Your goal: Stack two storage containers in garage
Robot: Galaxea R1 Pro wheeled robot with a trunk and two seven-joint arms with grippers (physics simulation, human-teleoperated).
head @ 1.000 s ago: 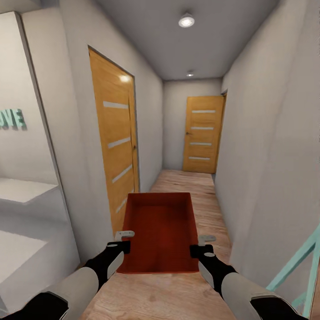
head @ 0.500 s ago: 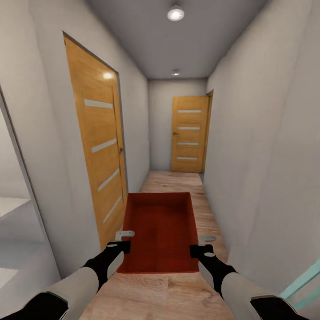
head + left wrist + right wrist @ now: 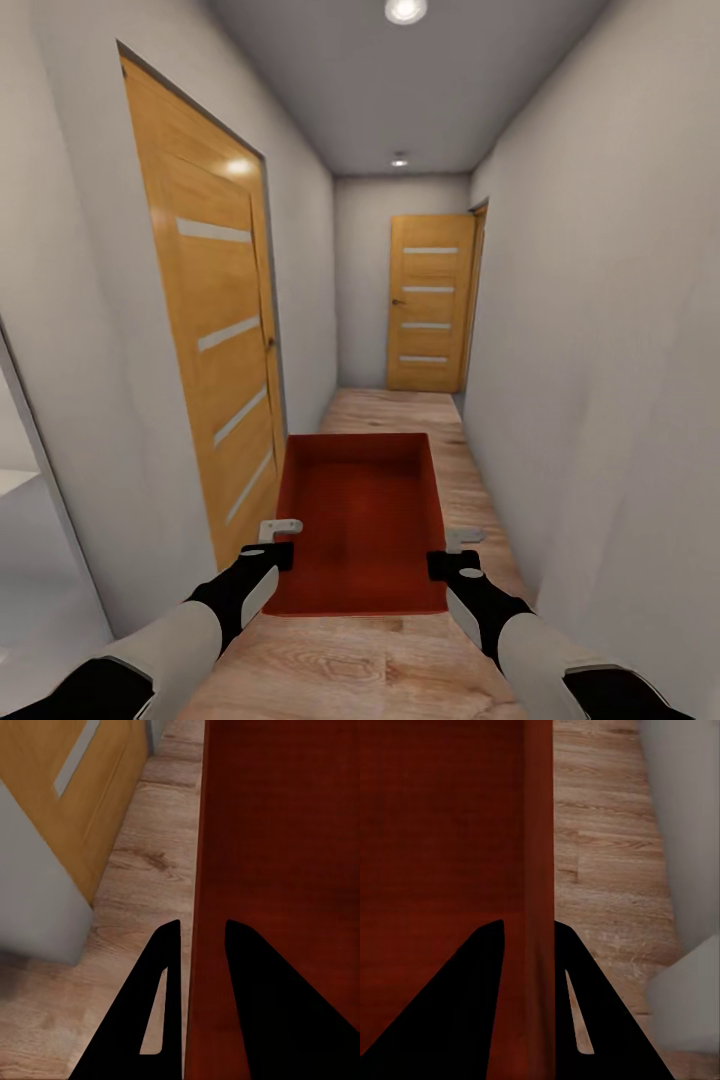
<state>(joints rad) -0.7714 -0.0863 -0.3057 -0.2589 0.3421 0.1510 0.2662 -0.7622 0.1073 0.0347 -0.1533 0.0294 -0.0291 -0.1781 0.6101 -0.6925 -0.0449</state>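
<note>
An orange-red storage container [image 3: 362, 520] hung between both grippers in a corridor. The left gripper [image 3: 196, 945] and right gripper [image 3: 529, 937] each pinched a thin side wall. It looked light, rigid and smooth, best held at opposite rims.

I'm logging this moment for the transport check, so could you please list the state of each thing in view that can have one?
storage container: upright, open-topped, empty, carried above the wood plank floor.
left gripper: shut on the container's left wall.
right gripper: shut on the container's right wall.
near door: closed.
far door: open.
ceiling lights: on.
</note>
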